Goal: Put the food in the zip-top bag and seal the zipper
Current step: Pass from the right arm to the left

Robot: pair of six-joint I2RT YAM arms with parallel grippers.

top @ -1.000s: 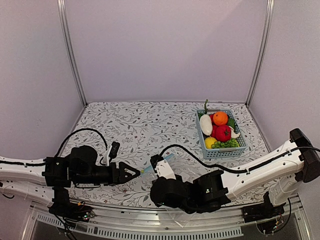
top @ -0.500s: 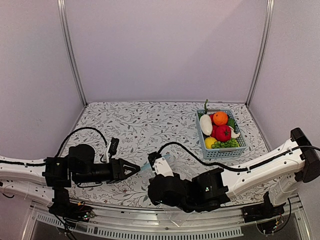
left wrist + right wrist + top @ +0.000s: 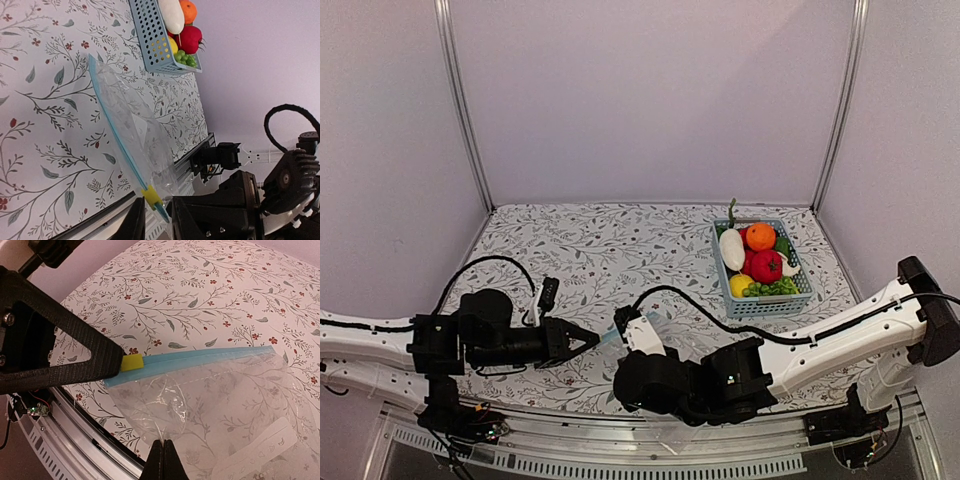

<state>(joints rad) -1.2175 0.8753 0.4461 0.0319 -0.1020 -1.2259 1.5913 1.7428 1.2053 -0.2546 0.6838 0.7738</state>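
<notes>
The zip-top bag (image 3: 225,400) is held up above the floral table (image 3: 45,125) at the near centre, between the two arms. The zipper (image 3: 200,357) is the governing axis. In the left wrist view it runs straight away from the left gripper (image 3: 156,215) toward the light blue mesh basket (image 3: 152,40). The yellow slider (image 3: 132,362) sits at the end of the strip nearest that gripper. The left jaws stand narrowly apart on either side of the slider, with the strip end between them. One black finger meets the slider in the right wrist view, but a firm clamp cannot be confirmed. The right gripper (image 3: 162,457) is pinched together on the clear film at the bag's side edge just below the slider end of the zipper, anchoring the bag. The strip appears closed along its full length. The white radish (image 3: 171,14), orange (image 3: 188,10), tomato (image 3: 190,39), lemon (image 3: 173,46) and green bunch (image 3: 185,57) sit in the basket, well apart from both grippers. Judgement: the next action is probably slider travel along the strip axis, away from the left arm, against the right arm's hold.
</notes>
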